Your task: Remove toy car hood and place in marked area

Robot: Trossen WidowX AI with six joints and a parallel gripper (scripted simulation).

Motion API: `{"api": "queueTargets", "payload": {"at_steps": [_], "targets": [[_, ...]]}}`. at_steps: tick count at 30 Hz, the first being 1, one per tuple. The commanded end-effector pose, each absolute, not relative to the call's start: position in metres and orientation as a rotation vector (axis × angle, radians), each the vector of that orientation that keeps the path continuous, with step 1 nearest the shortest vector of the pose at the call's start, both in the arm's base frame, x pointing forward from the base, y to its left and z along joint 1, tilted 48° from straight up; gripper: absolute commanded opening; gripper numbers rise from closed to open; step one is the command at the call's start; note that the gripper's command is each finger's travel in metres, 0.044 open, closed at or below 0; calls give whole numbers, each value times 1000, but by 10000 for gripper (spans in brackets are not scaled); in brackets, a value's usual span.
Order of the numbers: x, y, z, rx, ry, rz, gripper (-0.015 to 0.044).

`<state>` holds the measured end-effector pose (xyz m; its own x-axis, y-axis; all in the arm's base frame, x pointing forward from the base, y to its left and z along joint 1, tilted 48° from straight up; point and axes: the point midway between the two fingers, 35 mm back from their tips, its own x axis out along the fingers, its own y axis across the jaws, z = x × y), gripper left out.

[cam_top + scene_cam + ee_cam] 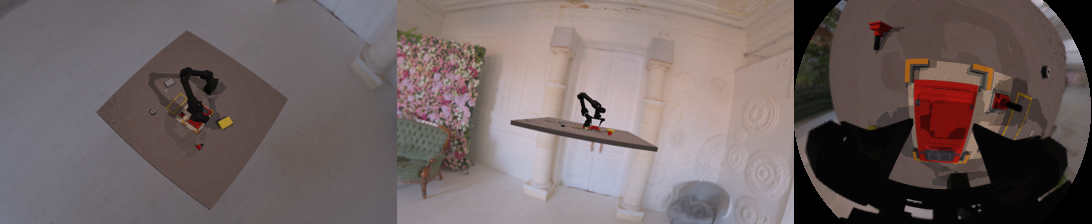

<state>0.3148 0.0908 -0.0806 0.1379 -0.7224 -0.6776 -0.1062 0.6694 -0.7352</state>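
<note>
The red toy car stands on a beige plate between orange corner brackets. Its red top panels, the hood among them, are in place; in the wrist view I cannot tell the hood's exact edges. My gripper is open and empty above the car, with one finger on each side of it in the wrist view. How high the fingertips are is hard to tell. The arm hides part of the car in the top view. The marked area, a yellow outline, lies beside the plate with nothing in it.
A red-and-black piece sits on the plate's side near the outline. Another red-and-black piece lies apart on the table. A yellow block, a grey block and a small dark wheel lie around.
</note>
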Motion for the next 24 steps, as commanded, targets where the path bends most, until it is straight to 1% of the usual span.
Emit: {"api": "queueTargets", "payload": {"at_steps": [1, 24], "targets": [[315, 89, -82, -765, 1383, -512, 440], [317, 81, -90, -766, 1383, -513, 440]]}}
